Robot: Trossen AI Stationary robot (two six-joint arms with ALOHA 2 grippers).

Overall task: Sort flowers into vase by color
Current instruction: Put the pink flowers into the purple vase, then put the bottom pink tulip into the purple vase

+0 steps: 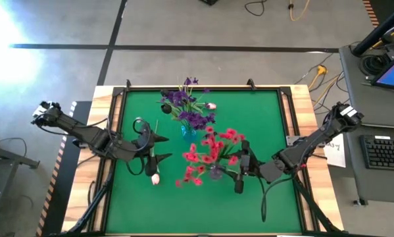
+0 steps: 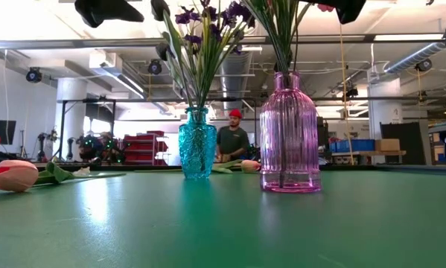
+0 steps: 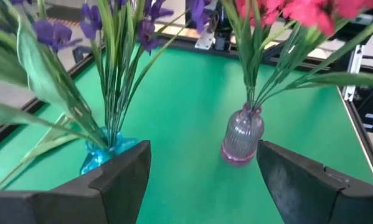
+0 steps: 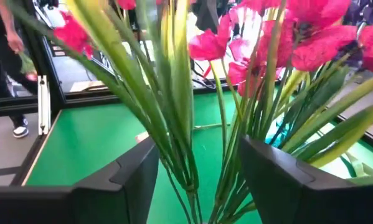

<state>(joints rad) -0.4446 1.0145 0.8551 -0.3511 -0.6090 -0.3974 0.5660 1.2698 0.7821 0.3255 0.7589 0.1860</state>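
Purple flowers (image 1: 187,108) stand in a teal vase (image 2: 198,145) near the table's middle. Red flowers (image 1: 213,148) stand in a pink ribbed vase (image 2: 288,134) just to its right and nearer. One white-pink tulip (image 1: 155,178) lies flat on the mat under my left arm, and another (image 1: 211,105) lies by the far edge. My left gripper (image 1: 167,147) hovers open, left of the teal vase, facing both vases (image 3: 202,180). My right gripper (image 1: 237,168) is raised and open; its fingers stand on either side of the red flowers' green stems (image 4: 192,155).
The green mat (image 1: 269,118) is framed by a wooden border with black rails. Tall leaves and blossoms spread wide above both vases, between the two grippers. A person (image 2: 232,138) stands far behind the table, and a person's legs (image 4: 5,74) show beyond its edge.
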